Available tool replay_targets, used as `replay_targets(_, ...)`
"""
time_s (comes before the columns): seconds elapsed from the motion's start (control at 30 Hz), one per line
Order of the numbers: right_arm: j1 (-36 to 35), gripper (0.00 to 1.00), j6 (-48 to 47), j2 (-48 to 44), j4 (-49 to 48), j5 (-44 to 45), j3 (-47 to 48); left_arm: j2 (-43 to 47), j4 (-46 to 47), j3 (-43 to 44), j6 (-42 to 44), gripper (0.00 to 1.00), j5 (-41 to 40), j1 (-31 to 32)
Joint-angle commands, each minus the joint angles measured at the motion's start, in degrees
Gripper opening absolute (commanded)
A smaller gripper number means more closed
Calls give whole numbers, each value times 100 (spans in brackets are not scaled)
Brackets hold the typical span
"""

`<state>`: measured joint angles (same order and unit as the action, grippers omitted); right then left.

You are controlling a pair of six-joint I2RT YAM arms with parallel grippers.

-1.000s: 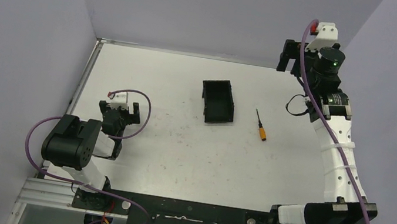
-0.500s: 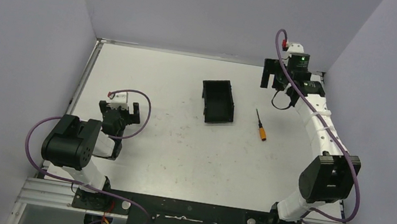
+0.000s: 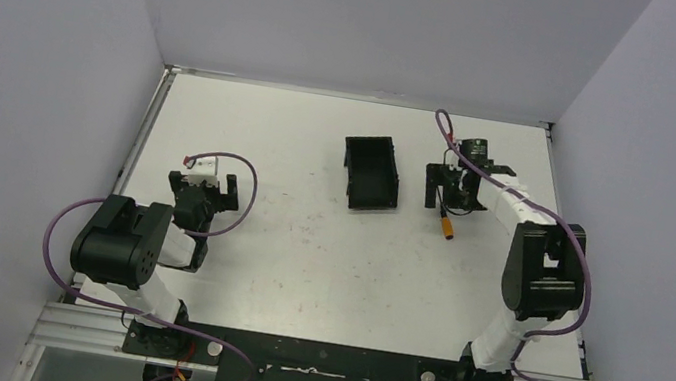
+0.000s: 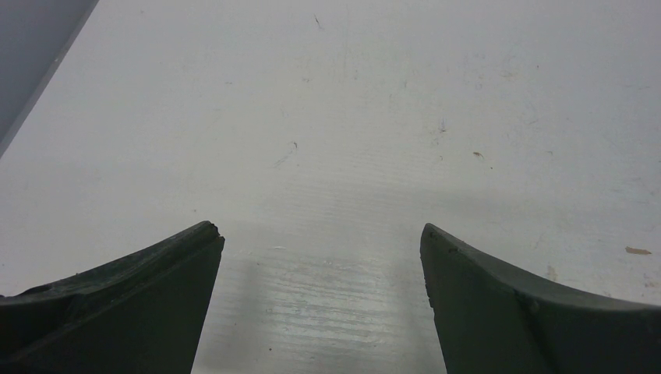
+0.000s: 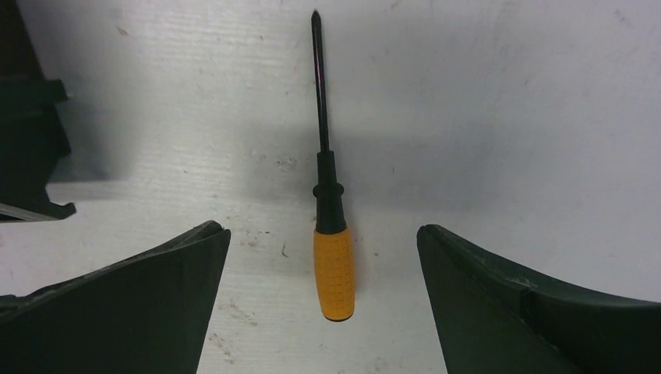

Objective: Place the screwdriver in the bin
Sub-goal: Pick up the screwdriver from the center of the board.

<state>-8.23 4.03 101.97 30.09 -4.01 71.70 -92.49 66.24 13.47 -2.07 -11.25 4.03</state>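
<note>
Right gripper (image 5: 319,231), jaws spread, screwdriver (image 5: 334,269) between them, near the bin (image 3: 372,171); left gripper (image 4: 321,238) likewise spread over the table (image 4: 390,117).

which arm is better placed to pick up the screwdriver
Right. The right gripper is open above the screwdriver, a finger on each side; the left gripper is far off across the table.

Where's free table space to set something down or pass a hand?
Bare: the wide table stretch between the left gripper and the bin, plus the near middle. Crowded: right of the bin, where the open right gripper hangs over the screwdriver.
</note>
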Motion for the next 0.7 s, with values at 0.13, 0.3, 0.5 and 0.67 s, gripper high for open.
replay_targets(0.13, 39, 77, 142, 304, -311, -64, -323, 12, 302, 112, 38, 97, 52, 10)
replay_targets(0.3, 42, 57, 118, 472, -293, -40, -354, 15, 302, 112, 39, 97, 52, 10)
replay_targets(0.5, 43, 37, 120, 578, -216, 81, -318, 17, 304, 114, 36, 97, 52, 4)
replay_targets(0.67, 42, 9, 107, 449, -173, 149, -292, 29, 304, 112, 33, 97, 59, 8)
